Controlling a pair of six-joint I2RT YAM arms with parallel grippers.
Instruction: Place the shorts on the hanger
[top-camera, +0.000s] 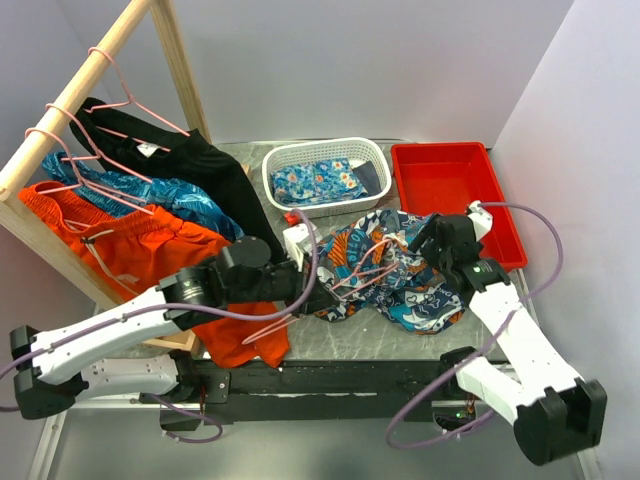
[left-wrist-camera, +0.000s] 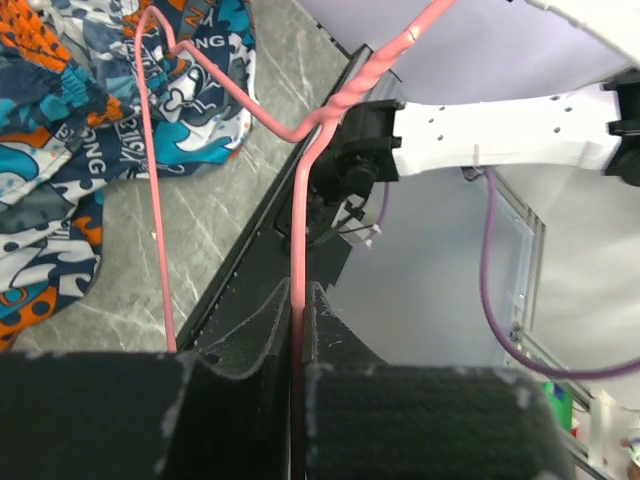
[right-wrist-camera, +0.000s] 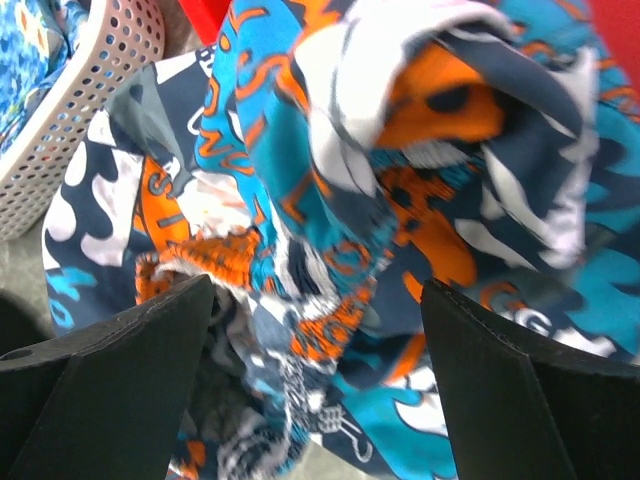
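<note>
The patterned shorts (top-camera: 400, 270) in orange, teal, navy and white lie crumpled on the table in front of the white basket. They also show in the left wrist view (left-wrist-camera: 70, 150) and fill the right wrist view (right-wrist-camera: 380, 200). My left gripper (top-camera: 325, 295) is shut on the pink wire hanger (top-camera: 350, 275), whose wire runs up between the pads (left-wrist-camera: 297, 300) and lies partly over the shorts. My right gripper (top-camera: 432, 248) is open just above the shorts' right side, with fabric between its spread fingers (right-wrist-camera: 110, 370).
A white basket (top-camera: 325, 150) holds blue floral cloth. A red tray (top-camera: 450, 185) stands at the back right. A wooden rack (top-camera: 80, 90) at the left carries pink hangers with black, blue and orange garments (top-camera: 140, 250).
</note>
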